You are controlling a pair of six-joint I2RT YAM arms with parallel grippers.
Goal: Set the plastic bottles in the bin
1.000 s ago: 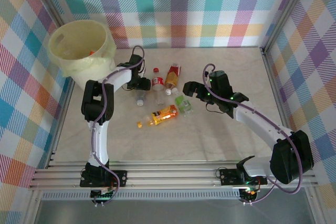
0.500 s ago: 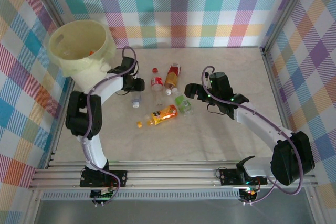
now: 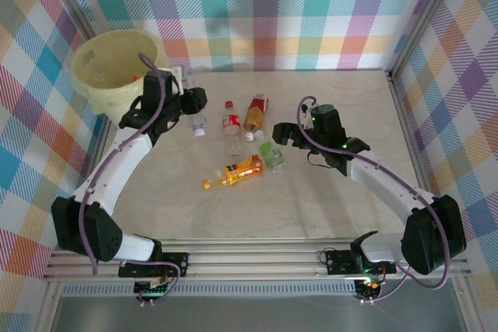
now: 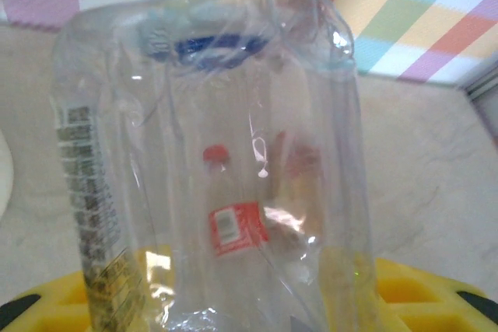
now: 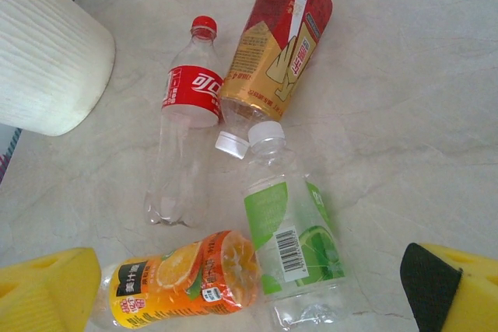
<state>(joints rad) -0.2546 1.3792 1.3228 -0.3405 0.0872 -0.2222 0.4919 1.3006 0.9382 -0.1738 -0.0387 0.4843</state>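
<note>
Over pale marbled tabletop [image 3: 272, 207], clamps a crushed clear plastic bottle with white cap [image 3: 198, 120] in the left gripper [image 3: 193, 103], long axis running crosswise to the fingers, just right of the big cream-yellow round plastic bin [image 3: 117, 34], so probably needs only a short carry leftward over the rim.

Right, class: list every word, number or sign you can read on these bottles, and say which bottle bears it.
"可口", white script, only partly seen: red-label bottle.
"美汁源": orange bottle.
Red-gold bottle, green-label bottle, rest of orange bottle: print and barcodes too small to read.
Clear bottle: barcode digits blurred.
</note>
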